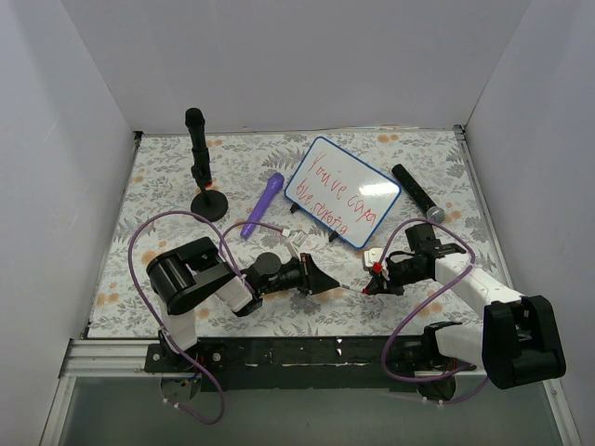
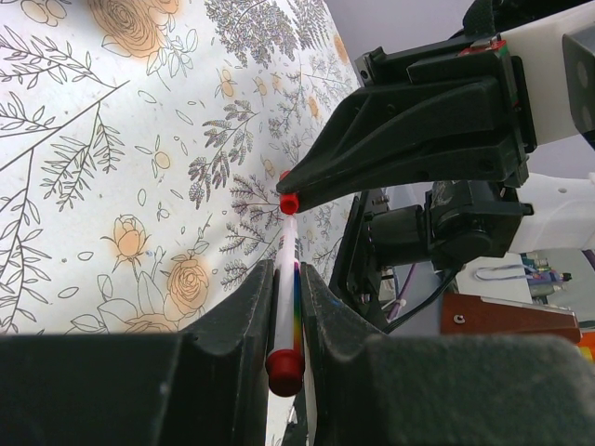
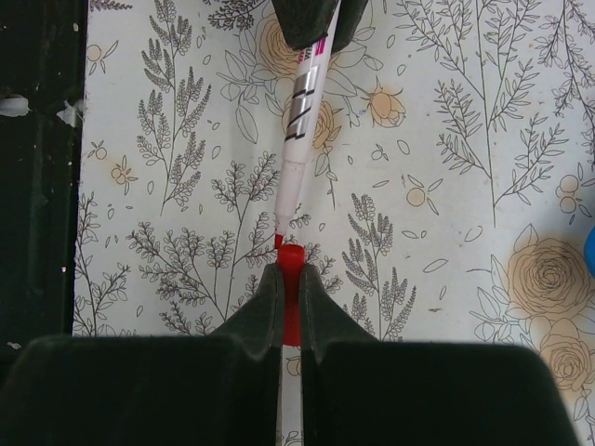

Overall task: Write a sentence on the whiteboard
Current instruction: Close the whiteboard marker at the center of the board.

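The whiteboard (image 1: 358, 181) stands tilted at the back centre of the table, with the sentence (image 1: 337, 202) in two lines of red script on it. My left gripper (image 1: 323, 277) (image 2: 286, 275) is shut on a white marker (image 2: 287, 279) with a red end plug and holds it level above the table. My right gripper (image 1: 375, 275) (image 3: 290, 271) is shut on the red cap (image 3: 292, 288). The marker's red tip (image 3: 278, 241) is right at the cap's mouth, slightly to its left. The marker (image 3: 303, 116) also shows in the right wrist view, and faintly in the top view (image 1: 349, 284).
A black microphone stand (image 1: 200, 167) is at the back left. A purple microphone (image 1: 264, 204) lies left of the board. A black microphone (image 1: 416, 192) lies right of it. White walls close three sides of the floral tablecloth (image 1: 139, 242).
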You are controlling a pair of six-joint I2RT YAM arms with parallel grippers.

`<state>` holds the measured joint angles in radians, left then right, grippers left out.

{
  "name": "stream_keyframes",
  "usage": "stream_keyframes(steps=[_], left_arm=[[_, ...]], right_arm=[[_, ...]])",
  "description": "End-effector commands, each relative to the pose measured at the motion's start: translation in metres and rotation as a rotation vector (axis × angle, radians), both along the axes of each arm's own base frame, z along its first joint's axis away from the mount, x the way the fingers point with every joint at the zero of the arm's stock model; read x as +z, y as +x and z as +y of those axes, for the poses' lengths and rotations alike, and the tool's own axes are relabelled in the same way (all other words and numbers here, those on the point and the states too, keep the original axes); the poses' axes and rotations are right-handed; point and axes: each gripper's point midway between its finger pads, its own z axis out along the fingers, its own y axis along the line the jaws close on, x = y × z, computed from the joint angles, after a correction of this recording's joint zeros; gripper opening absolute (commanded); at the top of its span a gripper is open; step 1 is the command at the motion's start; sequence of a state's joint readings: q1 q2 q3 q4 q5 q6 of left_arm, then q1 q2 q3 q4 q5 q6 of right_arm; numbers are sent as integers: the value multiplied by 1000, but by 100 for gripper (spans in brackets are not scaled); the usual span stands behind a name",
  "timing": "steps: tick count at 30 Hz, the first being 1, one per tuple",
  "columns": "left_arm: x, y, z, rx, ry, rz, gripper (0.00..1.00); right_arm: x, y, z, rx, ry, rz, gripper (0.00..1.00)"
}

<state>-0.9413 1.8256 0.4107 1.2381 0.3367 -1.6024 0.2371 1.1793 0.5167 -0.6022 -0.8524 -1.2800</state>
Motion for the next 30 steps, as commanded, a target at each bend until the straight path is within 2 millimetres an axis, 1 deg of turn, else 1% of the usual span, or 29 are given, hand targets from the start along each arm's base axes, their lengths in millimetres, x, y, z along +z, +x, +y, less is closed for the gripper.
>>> stream_keyframes(steps=[1,3,13,22,30], left_arm=[[12,5,-4,8,-25,-46,0],[16,5,-3,11,-31,-55,0],[21,5,2,33,-32,-78,0],[18,6,1,27,-25,-78,0],[17,5,-2,16,-28,-73,0]], right_arm=[[12,5,5,17,28,-19,1],[10,5,5,15,24,-17,1],[8,5,4,13,15,-10,1],[12,4,6,16,31,-7,1],[12,9,7,2,32,-8,1]])
